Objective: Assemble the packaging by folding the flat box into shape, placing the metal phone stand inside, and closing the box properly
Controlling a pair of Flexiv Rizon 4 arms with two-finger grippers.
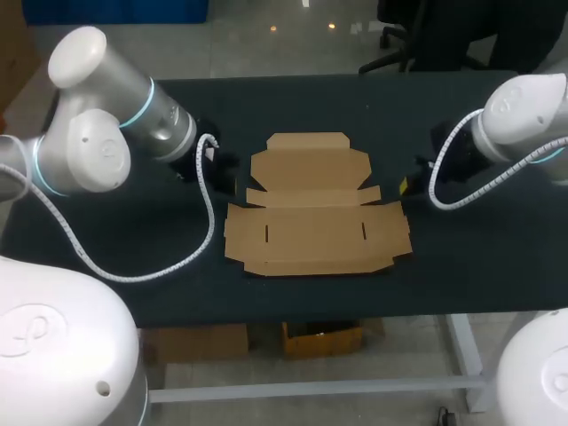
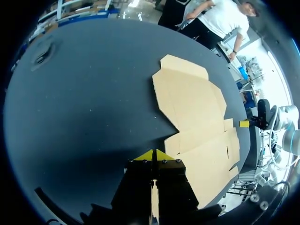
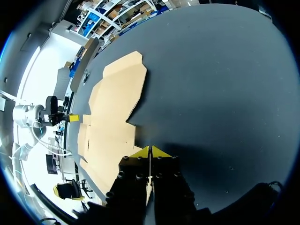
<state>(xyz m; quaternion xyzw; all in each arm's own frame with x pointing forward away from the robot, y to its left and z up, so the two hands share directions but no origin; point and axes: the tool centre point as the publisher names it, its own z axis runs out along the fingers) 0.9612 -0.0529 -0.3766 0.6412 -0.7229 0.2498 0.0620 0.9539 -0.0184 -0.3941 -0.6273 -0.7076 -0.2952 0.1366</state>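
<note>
Here, flat box (image 1: 315, 209) on dark table (image 1: 293, 293), left pincer (image 2: 153, 154) and right pincer (image 3: 150, 150) closed, empty.

One flat box (image 1: 315, 217), two claws (image 2: 153, 154) (image 3: 150, 151)

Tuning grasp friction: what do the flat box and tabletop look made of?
Flat box: plain brown cardboard, matte, with die-cut flaps and slots; corrugated or solid, cannot tell. Tabletop: dark matte covering, no glare; maybe mat or cloth, unclear.
</note>
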